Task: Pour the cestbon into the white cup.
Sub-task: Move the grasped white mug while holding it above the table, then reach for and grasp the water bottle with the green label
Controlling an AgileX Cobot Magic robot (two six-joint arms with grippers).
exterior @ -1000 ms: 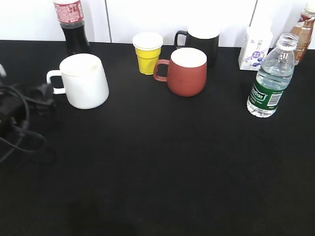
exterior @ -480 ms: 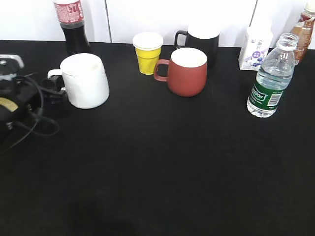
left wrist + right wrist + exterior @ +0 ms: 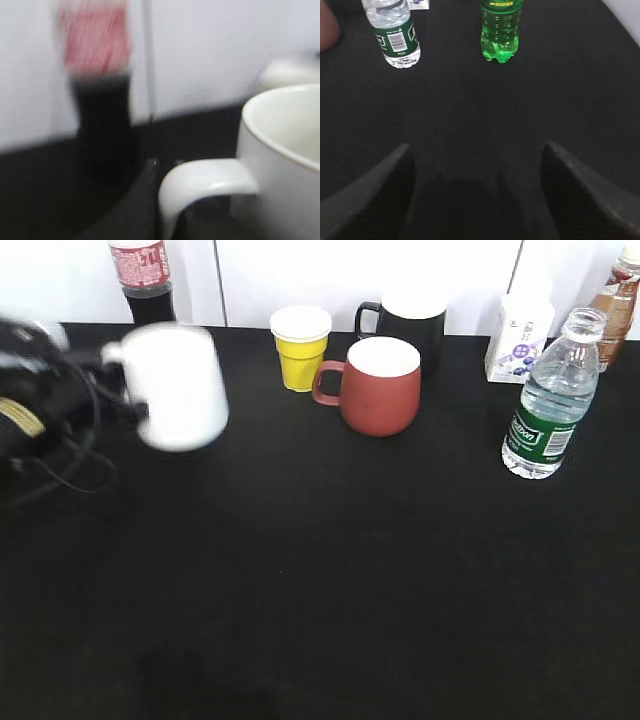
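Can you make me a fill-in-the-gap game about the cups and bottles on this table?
1. The left gripper holds the white cup by its ____.
2. The cestbon has a ____ label.
3. The small yellow cup stands just left of the ____ mug.
4. The right gripper holds ____.

Missing words: handle; green; red; nothing

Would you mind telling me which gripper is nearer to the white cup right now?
Left. The left gripper is right at the handle of the white cup. The right gripper hangs open over bare table, back from the cestbon, far from the cup.
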